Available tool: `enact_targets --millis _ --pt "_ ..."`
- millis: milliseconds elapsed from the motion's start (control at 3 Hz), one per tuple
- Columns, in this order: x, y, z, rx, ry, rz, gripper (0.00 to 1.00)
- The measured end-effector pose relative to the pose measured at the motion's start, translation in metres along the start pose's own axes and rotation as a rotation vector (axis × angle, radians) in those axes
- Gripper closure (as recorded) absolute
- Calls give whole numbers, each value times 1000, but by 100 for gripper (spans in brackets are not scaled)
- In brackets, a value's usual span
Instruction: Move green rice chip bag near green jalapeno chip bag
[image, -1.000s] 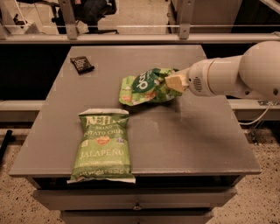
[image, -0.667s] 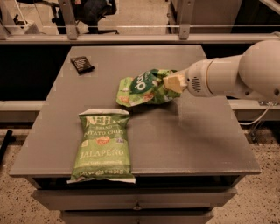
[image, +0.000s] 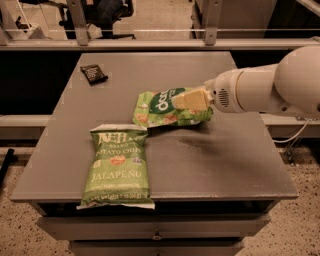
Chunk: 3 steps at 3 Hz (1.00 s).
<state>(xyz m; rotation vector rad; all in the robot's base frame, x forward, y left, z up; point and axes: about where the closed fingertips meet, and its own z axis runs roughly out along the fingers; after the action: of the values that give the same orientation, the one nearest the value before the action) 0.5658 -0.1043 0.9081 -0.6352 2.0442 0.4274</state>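
Claw (image: 190, 99) opens at the green rice chip bag (image: 159, 111) by its upper right part.

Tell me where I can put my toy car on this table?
The right front of the table, before the end effector at the green rice chip bag, is bare. So is the back, beside the small dark packet. Front-left is crowded by the green jalapeno chip bag.

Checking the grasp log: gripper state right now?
Gripper: open at the green rice chip bag, just above the middle of the table.
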Motion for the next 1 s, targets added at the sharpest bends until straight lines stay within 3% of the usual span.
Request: enact_targets --millis 333,667,1000 --pt "0 0 -1 2 2 1 0" --pt "-3 -14 -7 13 -11 -39 0" --pt "-7 -72 -25 29 -38 -151 0"
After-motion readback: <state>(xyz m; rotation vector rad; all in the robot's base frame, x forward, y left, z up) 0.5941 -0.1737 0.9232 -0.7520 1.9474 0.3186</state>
